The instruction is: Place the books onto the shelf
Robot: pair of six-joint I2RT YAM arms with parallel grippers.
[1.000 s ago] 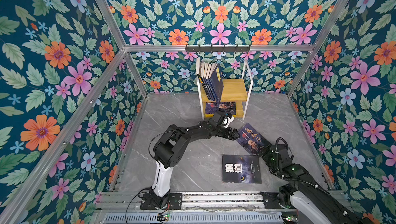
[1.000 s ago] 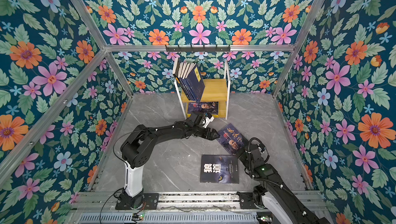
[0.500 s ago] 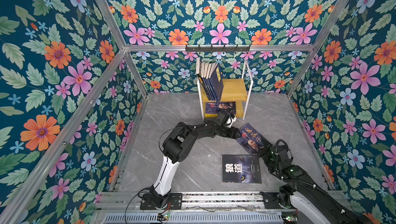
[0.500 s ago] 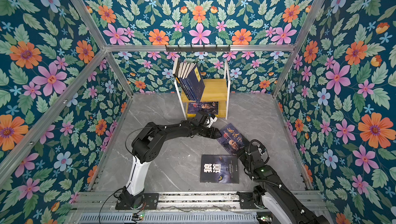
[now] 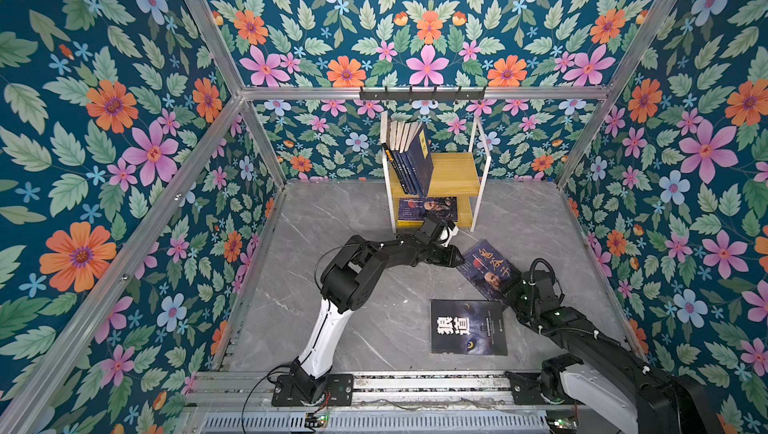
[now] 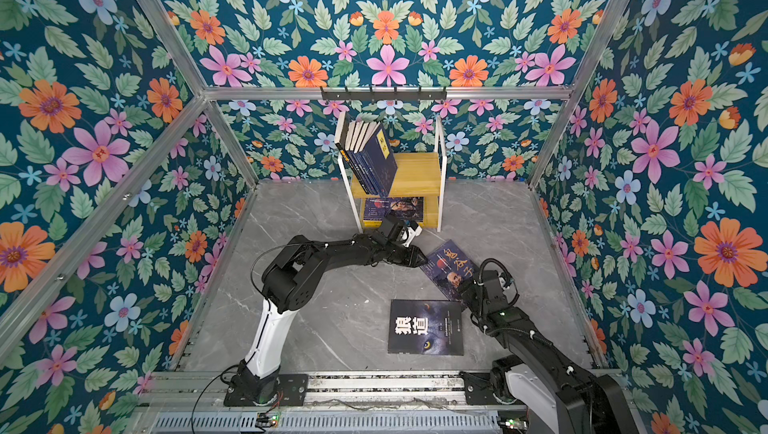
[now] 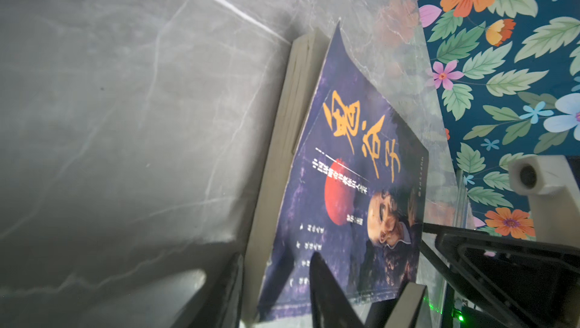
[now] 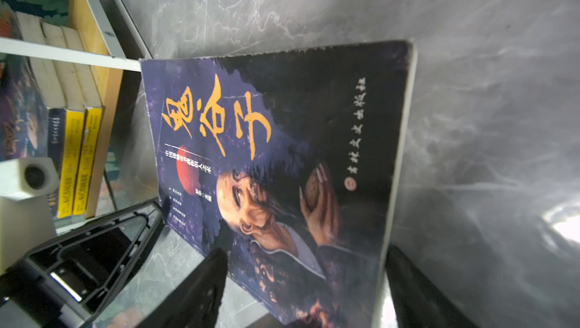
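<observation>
The left claw (image 5: 458, 255) straddles the shelf-side corner of the portrait book (image 5: 484, 265), and the right claw (image 5: 510, 291) straddles its opposite end. Neither has clamped down yet. The book lies aslant on the table (image 5: 340, 220), near the foot of the shelf (image 5: 455, 168).

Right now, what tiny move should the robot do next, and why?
Probably squeeze the left gripper shut on the portrait book: its fingers straddle the book's edge, and the book lies on the table, off the shelf.
</observation>
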